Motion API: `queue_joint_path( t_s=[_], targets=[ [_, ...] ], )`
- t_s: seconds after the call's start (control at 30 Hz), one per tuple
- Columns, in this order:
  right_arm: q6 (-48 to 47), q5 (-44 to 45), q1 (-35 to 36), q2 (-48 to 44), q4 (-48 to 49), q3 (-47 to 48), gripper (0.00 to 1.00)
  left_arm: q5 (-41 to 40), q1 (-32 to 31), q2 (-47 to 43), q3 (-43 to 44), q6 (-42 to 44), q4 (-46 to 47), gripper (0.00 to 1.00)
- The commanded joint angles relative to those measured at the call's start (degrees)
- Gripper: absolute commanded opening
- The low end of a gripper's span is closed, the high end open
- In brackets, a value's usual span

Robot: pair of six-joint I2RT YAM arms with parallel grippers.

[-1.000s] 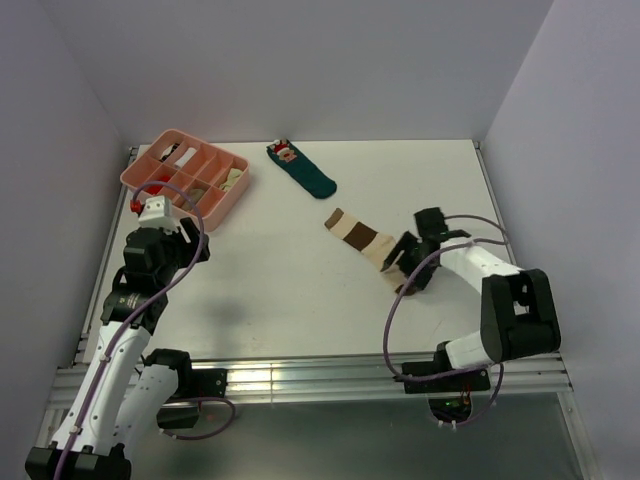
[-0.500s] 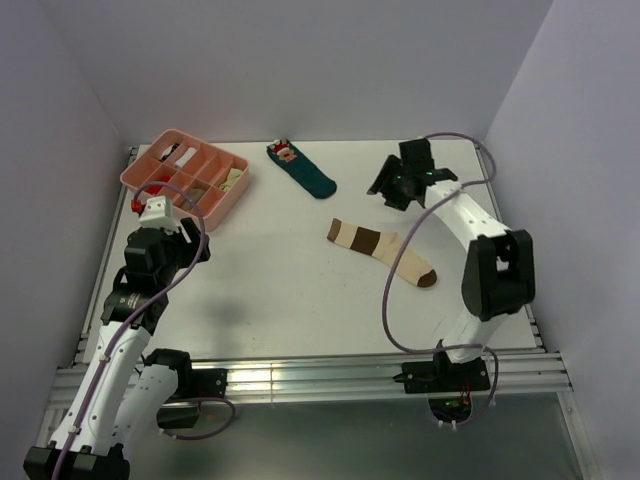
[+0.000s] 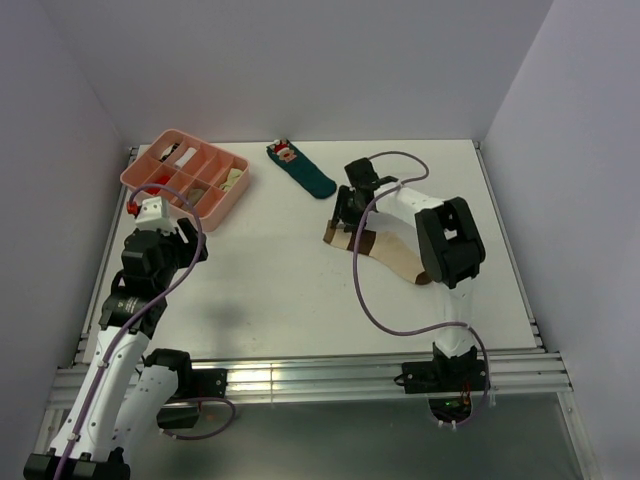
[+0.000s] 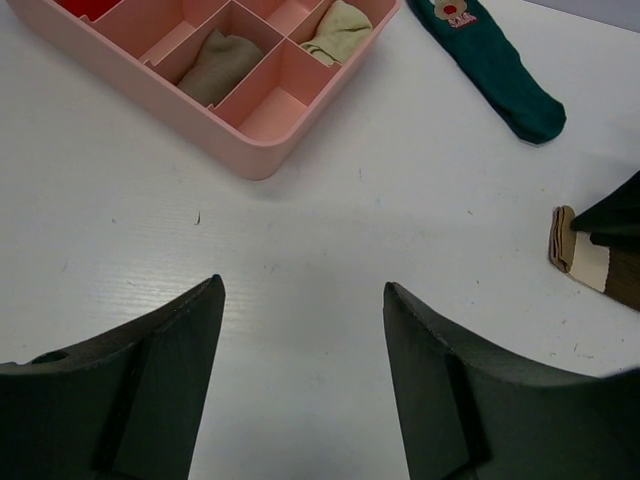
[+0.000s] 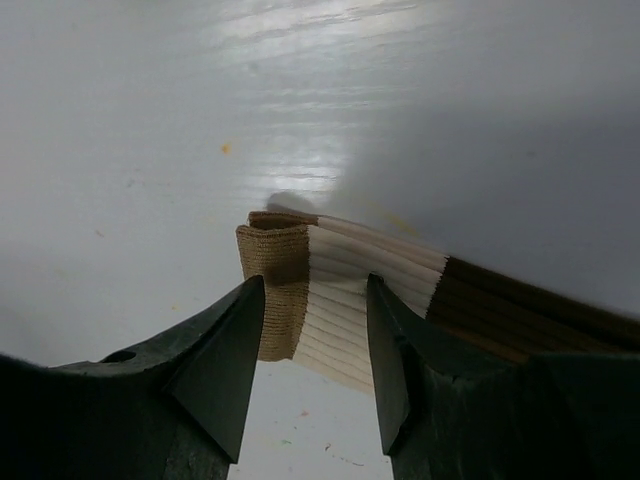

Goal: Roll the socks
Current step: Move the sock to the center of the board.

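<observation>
From above, the striped sock (image 3: 385, 248) lies flat on the white table (image 3: 270, 270), a bit right of the middle. The right gripper (image 3: 345, 220) is over the sock's left end. A teal sock (image 3: 308, 175) and a pink tray (image 3: 235, 190) sit farther back.

In the left wrist view, the left gripper (image 4: 300, 290) hangs over bare table near the tray, its fingers wide apart.

In the right wrist view, the right fingers (image 5: 225, 350) are apart. The sock's tan and cream end shows between them. I cannot tell if they touch it.

On the table (image 3: 260, 280), the tray (image 3: 185, 172) sits far left, the far sock (image 3: 308, 172) right of it, the near sock (image 3: 388, 252) nearer (its end under the right gripper (image 3: 346, 222)).
</observation>
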Motion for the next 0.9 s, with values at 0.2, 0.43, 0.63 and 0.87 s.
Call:
queue_joint_path(
  t_s=[0.2, 0.43, 0.63, 0.87],
  targets=[
    [-13.0, -12.5, 11.7, -0.3, -1.4, -4.0, 0.52, -1.5, -0.2, -0.5, -0.1, 0.4, 1.7, 0.70],
    [-21.2, -14.4, 19.9, -14.6, -7.2, -13.1, 0.52, -1.1, -0.5, -0.6, -0.1, 0.5, 1.9, 0.69],
    [-16.5, -2.7, 18.1, -29.9, -6.7, -18.0, 0.55, -0.8, -0.9, -0.5, 0.0, 0.5, 1.9, 0.69],
    [-5.2, 4.1, 1.7, -29.4, -6.2, -20.9, 0.52, -1.2, -1.4, -1.1, -0.1, 0.7, 1.9, 0.69]
  ],
)
